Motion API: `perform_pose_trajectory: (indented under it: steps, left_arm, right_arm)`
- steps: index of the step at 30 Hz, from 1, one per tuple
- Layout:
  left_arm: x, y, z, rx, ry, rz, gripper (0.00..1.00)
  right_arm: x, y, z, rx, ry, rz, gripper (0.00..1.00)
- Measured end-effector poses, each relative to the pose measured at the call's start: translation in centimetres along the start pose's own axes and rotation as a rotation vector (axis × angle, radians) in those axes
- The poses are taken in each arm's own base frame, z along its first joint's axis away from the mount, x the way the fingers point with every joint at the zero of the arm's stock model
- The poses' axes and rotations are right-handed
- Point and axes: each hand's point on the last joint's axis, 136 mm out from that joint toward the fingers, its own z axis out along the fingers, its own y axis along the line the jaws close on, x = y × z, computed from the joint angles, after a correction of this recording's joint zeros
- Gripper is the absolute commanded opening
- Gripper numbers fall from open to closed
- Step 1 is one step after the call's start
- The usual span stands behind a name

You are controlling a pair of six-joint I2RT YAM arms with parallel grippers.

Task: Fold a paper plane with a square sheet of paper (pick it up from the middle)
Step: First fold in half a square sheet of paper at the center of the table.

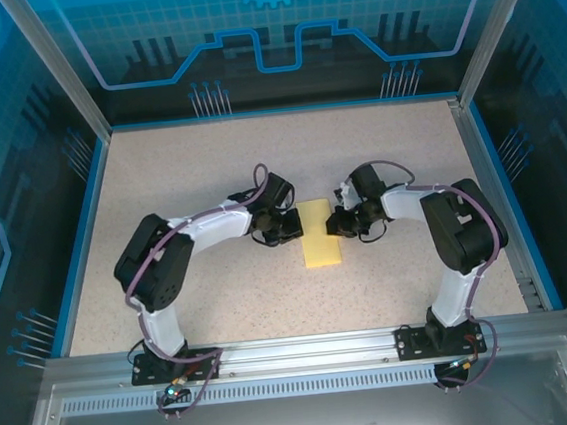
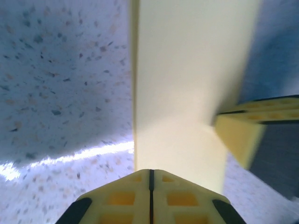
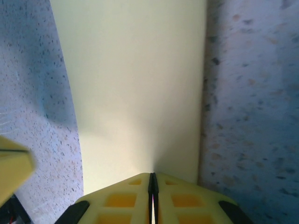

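- Speckled beige worktop (image 1: 189, 171), edged in blue, enclosed by blue-lit panels (image 1: 276, 32), with an aluminium rail (image 1: 307, 349) along its near edge carrying both arm bases.
- Sheet of paper (image 1: 320, 241): pale yellow and unmarked, lying at the middle of the worktop. It shows as a narrow rectangle, its long sides running from near edge to far edge. The left wrist view shows a thin doubled line down its left long side.
- Left gripper (image 1: 283, 229): at the paper's left long side, toward the far end. Its fingers are pressed together with only a dark seam between them, and their tips meet the paper. Whether a layer is nipped in the seam cannot be told.
- Right gripper (image 1: 342, 222): at the paper's right long side, directly opposite the left one. Its fingers are likewise closed, tips at the paper; any pinch cannot be told.
- Right gripper's yellow finger (image 2: 238, 135): seen from the left wrist, touching the paper's right margin.
- The two grippers are near each other, with the paper's width between them.
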Motion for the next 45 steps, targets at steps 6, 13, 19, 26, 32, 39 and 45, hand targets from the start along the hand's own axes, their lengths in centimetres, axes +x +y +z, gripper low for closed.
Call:
perform_pose_trajectory:
  steps: [6, 13, 19, 26, 32, 39, 45]
  left_arm:
    - [-1.8, -2.4, -3.3, 0.098, -0.086, 0.019, 0.13]
    - [-1.7, -3.1, -0.9, 0.164, -0.044, 0.022, 0.13]
    - [-1.4, -3.8, 1.4, 0.204, 0.001, 0.035, 0.13]
    - [-2.0, -6.7, 3.7, 0.265, 0.025, 0.063, 0.10]
    - [-3.0, -7.8, 4.9, 0.282, 0.030, 0.056, 0.07]
    - [-3.3, -7.7, 6.3, 0.273, 0.044, 0.050, 0.05]
    - [-3.2, -7.5, 7.2, 0.265, 0.064, 0.044, 0.04]
  right_arm:
    - [1.3, 1.6, 1.1, -0.020, 0.040, -0.050, 0.11]
    - [2.0, 2.2, 0.9, -0.025, 0.036, -0.070, 0.11]
    - [0.8, 2.1, -2.4, -0.032, -0.063, -0.066, 0.11]
    - [0.6, 0.5, -2.4, -0.015, -0.075, -0.025, 0.11]
    - [0.8, -0.5, -1.1, -0.008, -0.052, 0.006, 0.11]
    - [0.8, -0.9, -0.5, -0.009, -0.042, 0.019, 0.10]
    - [0.8, -0.8, -0.5, -0.019, -0.040, 0.021, 0.10]
